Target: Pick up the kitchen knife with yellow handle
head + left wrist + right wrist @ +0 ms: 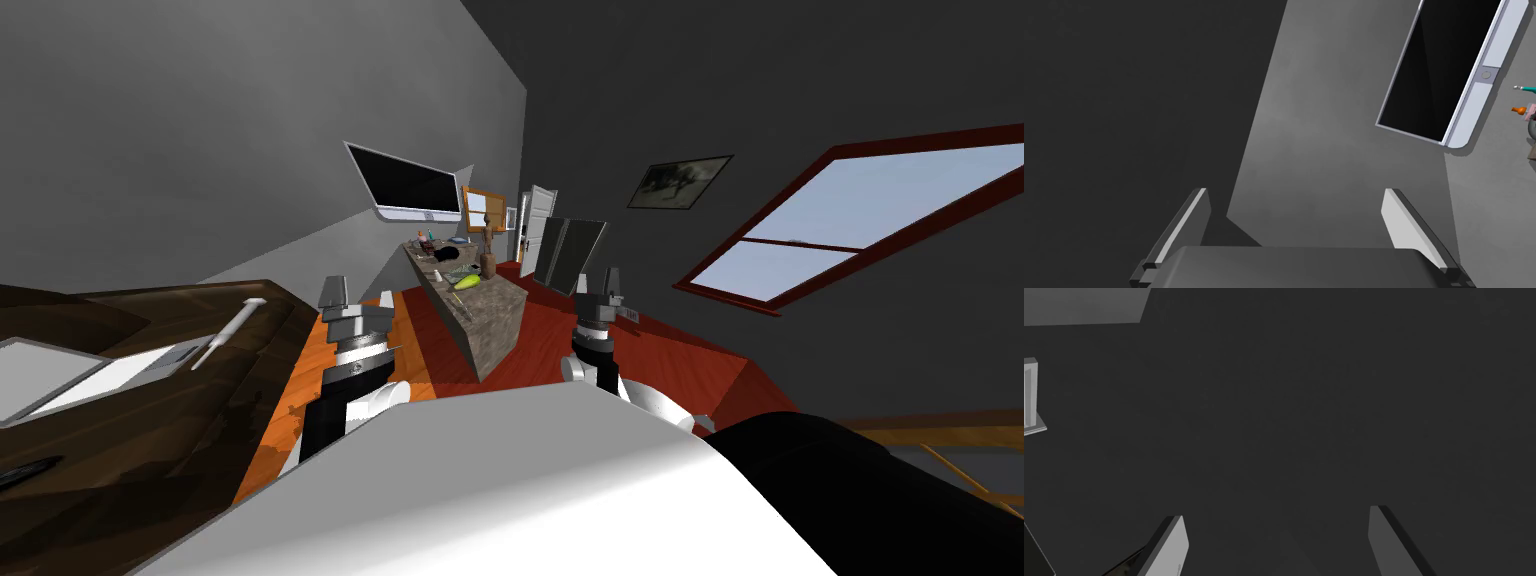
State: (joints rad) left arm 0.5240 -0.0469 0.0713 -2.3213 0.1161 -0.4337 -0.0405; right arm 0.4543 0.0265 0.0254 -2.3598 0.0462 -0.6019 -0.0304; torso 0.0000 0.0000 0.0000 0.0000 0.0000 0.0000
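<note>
**Desk:** What can't you read?

**Op:** Most of the small stuff. The stone-grey worktop (495, 330) stands well ahead of me, and everything on it is tiny: a black lump (445, 256); a brown bottle-like vessel (488, 266), contents not readable; a thin wooden figure (487, 230) toward the far end. My left wrist view catches a teal item (1526, 89) and an orange one (1519, 110) beside a dark screen (1439, 75) on the grey wall; I cannot tell what either is. On my left is a dark wooden counter (150, 440) with an open pale laptop (60, 385), cut off by the edge; a pale rod (230, 335) is beside the laptop.

**Desk:** The knife?

**Op:** What I take for the kitchen knife (465, 282) is a thin yellowish sliver lying flat on the stone-grey worktop, by its left edge, toward my end. Its long axis runs roughly along the top rather than across it. I cannot tell which end is blade and which is handle. It is well apart from both arms.

**Desk:** End effectors?

**Op:** The left end effector (333, 292) is raised beside the wooden counter, with its fingers (1396, 220) spread wide. The right end effector (612, 281) is raised likewise, fingers (1169, 543) wide.
</note>
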